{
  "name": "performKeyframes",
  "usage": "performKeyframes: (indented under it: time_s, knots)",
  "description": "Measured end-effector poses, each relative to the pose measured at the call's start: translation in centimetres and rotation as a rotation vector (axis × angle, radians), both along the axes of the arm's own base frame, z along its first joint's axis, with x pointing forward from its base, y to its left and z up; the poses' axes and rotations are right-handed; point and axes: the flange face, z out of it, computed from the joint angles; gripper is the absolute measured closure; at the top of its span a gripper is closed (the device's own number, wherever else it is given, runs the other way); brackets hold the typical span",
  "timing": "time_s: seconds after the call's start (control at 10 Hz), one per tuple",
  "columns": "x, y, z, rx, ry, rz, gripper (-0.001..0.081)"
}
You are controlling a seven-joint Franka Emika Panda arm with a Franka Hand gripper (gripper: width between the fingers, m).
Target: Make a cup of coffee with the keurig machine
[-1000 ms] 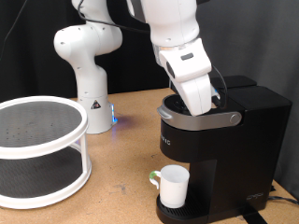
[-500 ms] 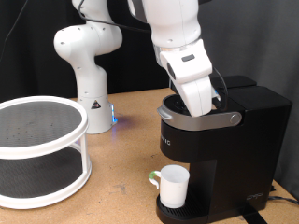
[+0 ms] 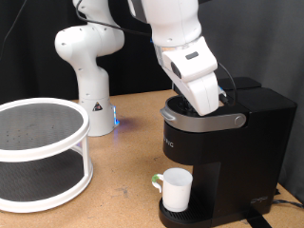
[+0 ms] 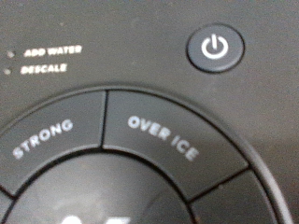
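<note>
The black keurig machine (image 3: 228, 152) stands at the exterior view's right. The small white cup (image 3: 176, 188) with a greenish handle sits on its drip tray under the brew head. My white hand (image 3: 201, 87) is pressed down over the top of the brew head; its fingers are hidden against the machine. The wrist view is filled by the machine's top panel at very close range: the power button (image 4: 215, 48), the STRONG button (image 4: 51, 140) and the OVER ICE button (image 4: 163, 137). No fingers show there.
A white two-tier round rack (image 3: 38, 152) stands at the exterior view's left. A second white robot base (image 3: 90, 66) with a blue light stands behind it. The wooden table (image 3: 123, 180) lies between them.
My hand has risen very slightly above the brew head. Nothing else has moved.
</note>
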Motion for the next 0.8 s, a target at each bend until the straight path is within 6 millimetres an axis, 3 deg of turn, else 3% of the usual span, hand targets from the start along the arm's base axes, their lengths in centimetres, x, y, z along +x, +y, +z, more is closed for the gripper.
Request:
performKeyframes:
  time_s: [0.4,0.8]
  knots:
    - [-0.9,-0.5,1.1,0.052,-0.103,0.000,0.0805]
    - [-2.1,-0.9,5.7,0.103,-0.179,0.006,0.0805]
